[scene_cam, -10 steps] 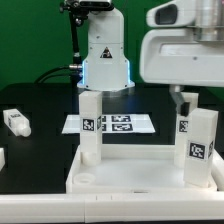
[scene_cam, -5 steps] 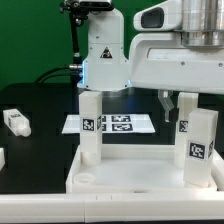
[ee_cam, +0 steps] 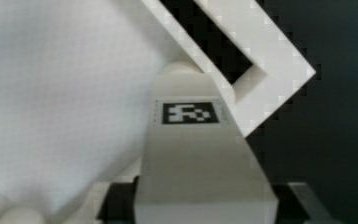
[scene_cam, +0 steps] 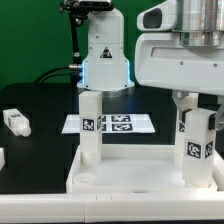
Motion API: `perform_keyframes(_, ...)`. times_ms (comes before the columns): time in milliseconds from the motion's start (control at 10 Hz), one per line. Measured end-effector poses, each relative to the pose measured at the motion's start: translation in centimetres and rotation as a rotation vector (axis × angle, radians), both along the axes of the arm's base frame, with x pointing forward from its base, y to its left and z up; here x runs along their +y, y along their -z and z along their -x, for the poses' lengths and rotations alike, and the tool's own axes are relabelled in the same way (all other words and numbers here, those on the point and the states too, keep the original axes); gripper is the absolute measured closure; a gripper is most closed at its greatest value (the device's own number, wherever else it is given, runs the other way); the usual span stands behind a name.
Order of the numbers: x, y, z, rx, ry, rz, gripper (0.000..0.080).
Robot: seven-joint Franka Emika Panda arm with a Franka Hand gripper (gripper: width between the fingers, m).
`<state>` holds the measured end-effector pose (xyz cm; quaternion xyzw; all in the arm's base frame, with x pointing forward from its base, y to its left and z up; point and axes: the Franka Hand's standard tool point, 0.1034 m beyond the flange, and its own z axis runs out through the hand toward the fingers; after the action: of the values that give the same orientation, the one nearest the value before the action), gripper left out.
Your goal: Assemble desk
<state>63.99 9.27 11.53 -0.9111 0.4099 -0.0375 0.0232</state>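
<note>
1. Fingers [scene_cam: 183, 100]: clenched on upper end of upright leg [scene_cam: 195, 140].
2. Leg: stands in desk top [scene_cam: 75, 178] corner at exterior view's right.
3. Second leg [scene_cam: 90, 125]: stands upright in corner at exterior view's left; third leg [scene_cam: 15, 122]: flat on tabletop [scene_cam: 40, 150].

a robotics lab: green backdrop [scene_cam: 30, 40], black table [scene_cam: 45, 150], tagged marker board [scene_cam: 125, 125], white robot base [scene_cam: 105, 60].

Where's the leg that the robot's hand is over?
In the exterior view, that leg stands upright on the desk top at the exterior view's right end, with the gripper straddling its top.
</note>
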Motion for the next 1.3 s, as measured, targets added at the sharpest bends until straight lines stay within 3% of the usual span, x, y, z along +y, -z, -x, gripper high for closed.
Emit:
perform_keyframes(300,0.6,-0.3,0.1,0.001,0.42,-0.033,0.0515)
perform_keyframes(400,0.8,-0.2,0.2,0.001,0.665,-0.06,0.0515)
perform_keyframes(700,1.7,0.3,0.1,0.015,1.202,-0.203,0.0514)
perform_keyframes(900,2.3,0.2,0.1,-0.001,1.164,-0.204,0.0514)
perform_keyframes(1000,2.5,0.2,0.1,-0.004,1.135,-0.2,0.037)
perform_keyframes(1100,3.6,-0.1,0.4,-0.022,0.969,-0.186,0.037)
perform_keyframes(1200,4.0,-0.2,0.4,-0.034,0.824,-0.174,0.0231)
perform_keyframes(1300,4.5,0.0,0.5,-0.046,0.672,-0.16,0.0164)
